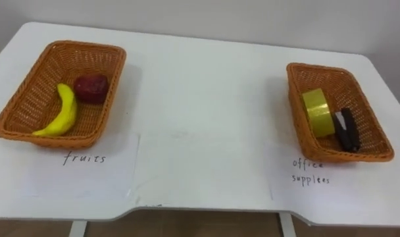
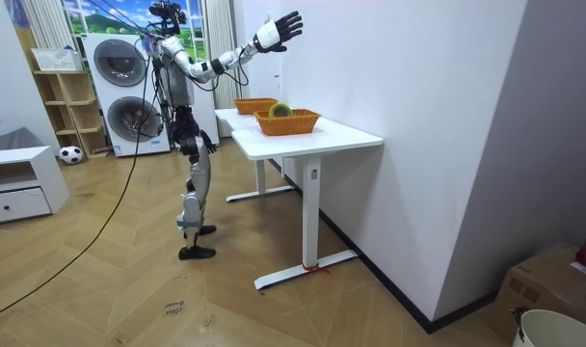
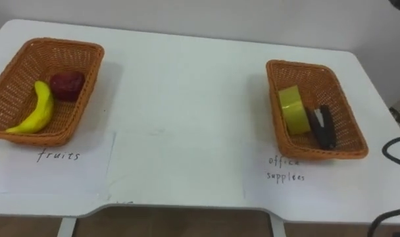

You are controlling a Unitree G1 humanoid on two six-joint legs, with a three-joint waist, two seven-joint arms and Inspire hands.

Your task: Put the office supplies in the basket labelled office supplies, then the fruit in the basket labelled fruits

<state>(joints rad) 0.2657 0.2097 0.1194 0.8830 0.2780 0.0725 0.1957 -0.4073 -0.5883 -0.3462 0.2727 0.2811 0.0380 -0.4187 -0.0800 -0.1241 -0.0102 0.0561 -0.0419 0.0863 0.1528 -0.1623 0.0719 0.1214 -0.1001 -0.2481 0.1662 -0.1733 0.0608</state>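
Note:
On the white table (image 1: 200, 125) stand two wicker baskets. The left basket (image 1: 88, 46) holds a yellow banana (image 1: 63, 112) and a dark red apple (image 1: 91, 87). In the right basket (image 1: 318, 68) a yellow tape roll (image 1: 318, 112) lies beside a black stapler (image 1: 347, 129). The room view shows me standing at the table's long side with my right hand (image 2: 279, 31) raised high above the table, fingers spread and holding nothing.
A paper sheet marked as fruits (image 1: 85, 158) lies before the left basket; one marked as office supplies (image 1: 310, 171) lies before the right. Behind me stand stacked washing machines (image 2: 119, 63), with a low white cabinet (image 2: 18, 183) at the room view's left.

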